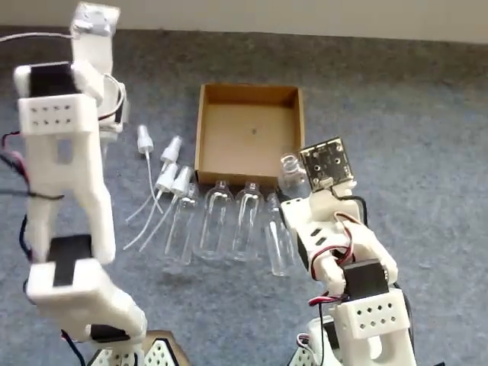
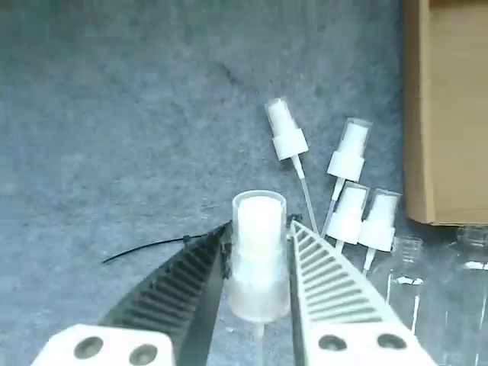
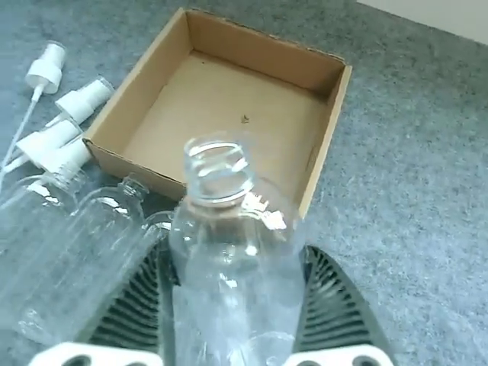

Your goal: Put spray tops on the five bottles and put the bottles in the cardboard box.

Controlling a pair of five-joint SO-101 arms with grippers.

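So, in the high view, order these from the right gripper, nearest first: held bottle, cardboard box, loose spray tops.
1. Held bottle, between its fingers.
2. Cardboard box, just beside it.
3. Loose spray tops, beyond the box, toward the left arm.

- Clear, glossy, smooth plastic for the bottles (image 1: 216,217).
- White smooth plastic for the spray tops (image 1: 171,164), frosted see-through caps (image 2: 259,210).
- Matt brown cardboard for the box (image 1: 248,149).
- Rough grey carpet-like cloth over the counter (image 1: 404,107).
- Matt white plastic on the arms (image 1: 72,175); ribbed matt fingers (image 2: 183,282) on left tool (image 2: 259,229) and right tool (image 3: 232,259).
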